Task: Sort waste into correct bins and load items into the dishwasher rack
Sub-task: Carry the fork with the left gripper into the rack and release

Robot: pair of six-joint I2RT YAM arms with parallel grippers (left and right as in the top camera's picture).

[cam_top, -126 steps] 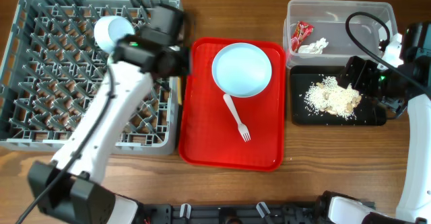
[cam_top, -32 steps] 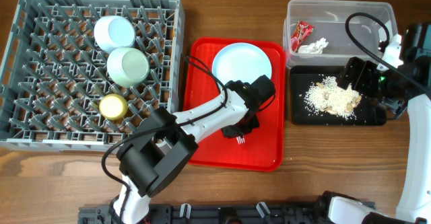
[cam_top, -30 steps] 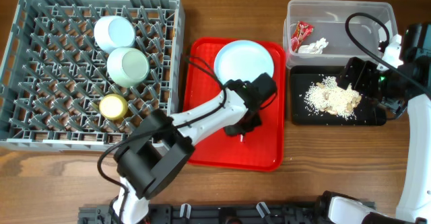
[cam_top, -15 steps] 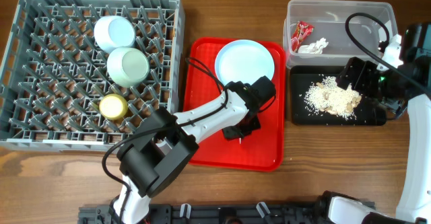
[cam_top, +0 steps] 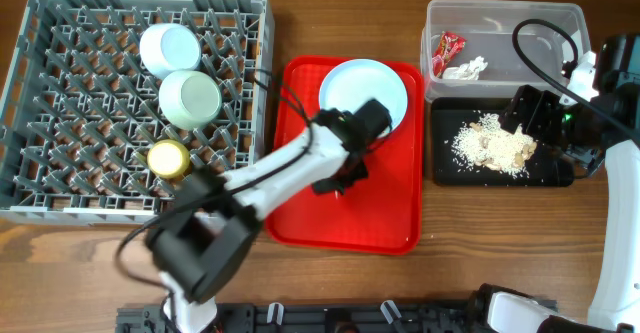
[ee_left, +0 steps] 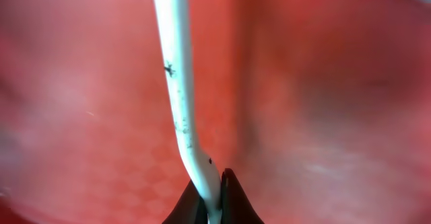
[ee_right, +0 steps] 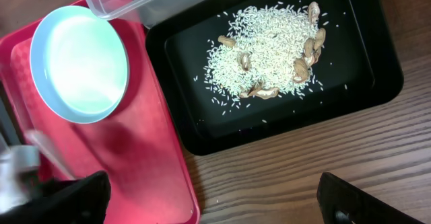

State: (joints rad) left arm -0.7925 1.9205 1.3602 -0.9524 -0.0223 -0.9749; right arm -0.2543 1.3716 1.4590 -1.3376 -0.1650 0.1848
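Bright, even light from above gives the worktop soft, short shadows. Overhead, the left arm is smeared by motion blur. Just ahead of the fingers the fork is fairly sharp; the red tray beyond melts into haze.
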